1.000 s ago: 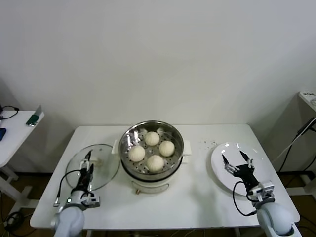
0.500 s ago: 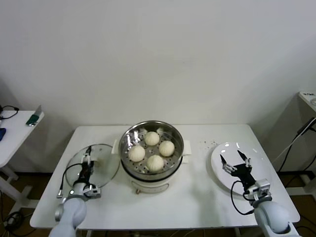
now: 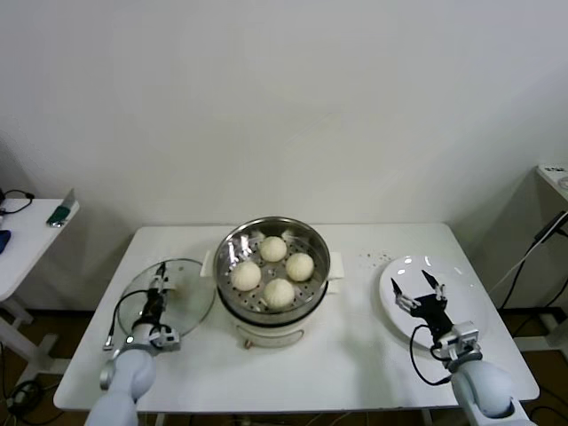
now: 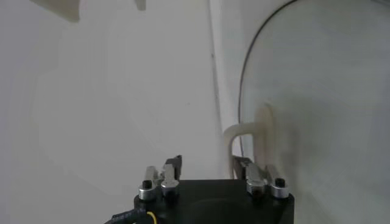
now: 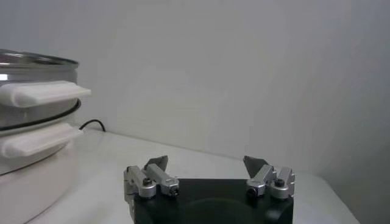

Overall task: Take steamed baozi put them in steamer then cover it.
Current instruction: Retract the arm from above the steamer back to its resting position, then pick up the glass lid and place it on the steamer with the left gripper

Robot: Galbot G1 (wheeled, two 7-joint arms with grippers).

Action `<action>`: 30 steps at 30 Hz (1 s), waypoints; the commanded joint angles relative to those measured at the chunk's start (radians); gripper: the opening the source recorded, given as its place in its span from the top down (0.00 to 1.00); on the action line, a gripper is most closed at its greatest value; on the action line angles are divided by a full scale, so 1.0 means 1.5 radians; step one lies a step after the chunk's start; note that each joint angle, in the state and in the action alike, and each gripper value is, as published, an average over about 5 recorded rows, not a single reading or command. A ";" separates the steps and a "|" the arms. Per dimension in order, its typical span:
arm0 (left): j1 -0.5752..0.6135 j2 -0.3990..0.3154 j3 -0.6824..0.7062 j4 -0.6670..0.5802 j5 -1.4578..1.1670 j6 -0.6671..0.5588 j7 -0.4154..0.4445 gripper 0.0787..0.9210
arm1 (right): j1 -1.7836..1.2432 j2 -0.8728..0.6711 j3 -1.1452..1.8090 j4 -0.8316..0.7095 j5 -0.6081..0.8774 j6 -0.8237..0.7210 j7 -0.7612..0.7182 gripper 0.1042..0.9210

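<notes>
Four cream-white baozi (image 3: 273, 248) sit in the steel steamer (image 3: 272, 232) on its cream pot base at the table's middle. The clear glass cover (image 3: 191, 302) lies flat on the table, left of the steamer. My left gripper (image 3: 161, 277) is open over the cover. In the left wrist view, the cover's cream handle (image 4: 256, 131) stands just ahead of one finger of the left gripper (image 4: 207, 163). My right gripper (image 3: 411, 288) is open and empty above the white plate (image 3: 461, 297). In the right wrist view the right gripper (image 5: 206, 163) faces past the steamer (image 5: 30, 73).
The white plate at the right holds nothing. A few crumbs (image 3: 373, 257) lie on the white table (image 3: 355, 355) between steamer and plate. A side table with a green object (image 3: 60, 213) stands at the far left, and another surface (image 3: 555, 173) at the right edge.
My left gripper has moved farther out over the cover, toward its handle. My right gripper has shifted a little left and farther back over the plate. The baozi, steamer and cover have not moved.
</notes>
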 commanded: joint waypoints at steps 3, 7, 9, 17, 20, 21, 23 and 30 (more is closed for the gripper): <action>0.000 0.004 -0.001 -0.002 -0.017 -0.006 0.003 0.51 | 0.008 0.010 -0.006 -0.007 -0.008 0.003 0.000 0.12; 0.015 0.012 -0.002 -0.034 -0.031 -0.006 0.010 0.65 | 0.011 0.013 -0.006 -0.011 -0.011 0.006 0.000 0.12; 0.025 0.017 -0.002 -0.053 -0.038 -0.004 0.011 0.72 | 0.013 0.015 -0.006 -0.013 -0.013 0.007 0.000 0.12; 0.083 0.050 -0.014 -0.168 -0.083 0.011 0.021 0.91 | 0.016 0.015 0.002 -0.023 -0.018 0.012 -0.002 0.12; 0.118 0.068 -0.024 -0.242 -0.107 0.032 0.027 0.91 | 0.017 0.012 0.006 -0.025 -0.018 0.013 -0.002 0.12; 0.131 0.075 -0.027 -0.268 -0.115 0.042 0.029 0.91 | 0.017 0.011 0.007 -0.027 -0.018 0.013 -0.002 0.12; 0.160 0.089 -0.033 -0.321 -0.124 0.077 0.034 0.91 | 0.019 0.009 0.008 -0.030 -0.019 0.014 -0.003 0.12; 0.250 0.134 -0.036 -0.492 -0.116 0.234 0.059 0.91 | 0.032 0.001 -0.001 -0.048 -0.020 0.017 -0.005 0.12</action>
